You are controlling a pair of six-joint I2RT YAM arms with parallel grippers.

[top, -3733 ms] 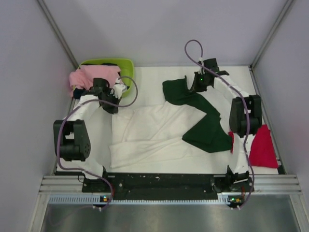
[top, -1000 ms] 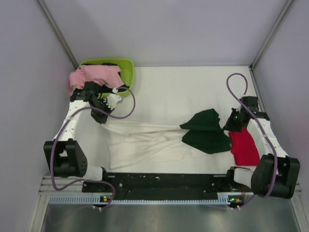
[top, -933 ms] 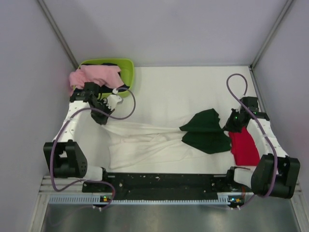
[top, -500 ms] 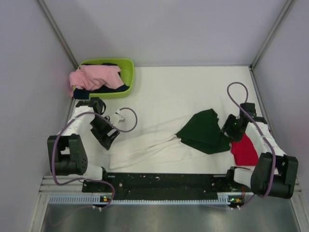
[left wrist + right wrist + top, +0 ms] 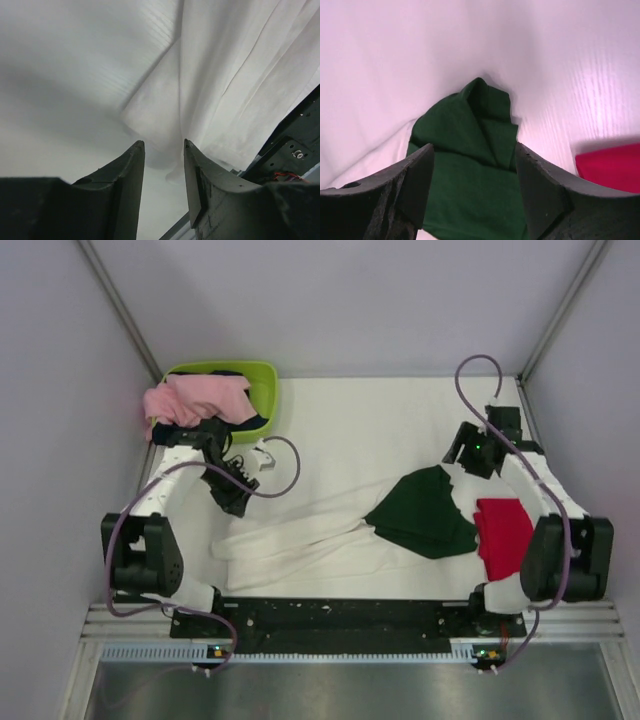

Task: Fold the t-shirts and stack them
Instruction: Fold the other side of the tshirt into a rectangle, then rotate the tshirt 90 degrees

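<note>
The white t-shirt with dark green sleeves lies crumpled near the table's front: its white body [image 5: 300,538] [image 5: 235,75] runs left, and a bunched green sleeve [image 5: 420,515] [image 5: 470,175] lies to the right. The red t-shirt [image 5: 503,535] [image 5: 612,167] lies folded just right of the green sleeve. My left gripper [image 5: 234,498] [image 5: 161,145] hangs open above the white cloth's left end, with nothing between its fingers. My right gripper [image 5: 458,460] [image 5: 474,150] stands open above the far tip of the green sleeve, holding nothing.
A lime-green basket [image 5: 264,378] sits at the far left with pink cloth [image 5: 190,400] and dark cloth in it. Grey walls close in both sides. The black base rail [image 5: 340,615] runs along the front edge.
Both grippers were shut on the shirt and pulled it toward the front. They have since let go and opened; the right one has drawn back to the far right.
</note>
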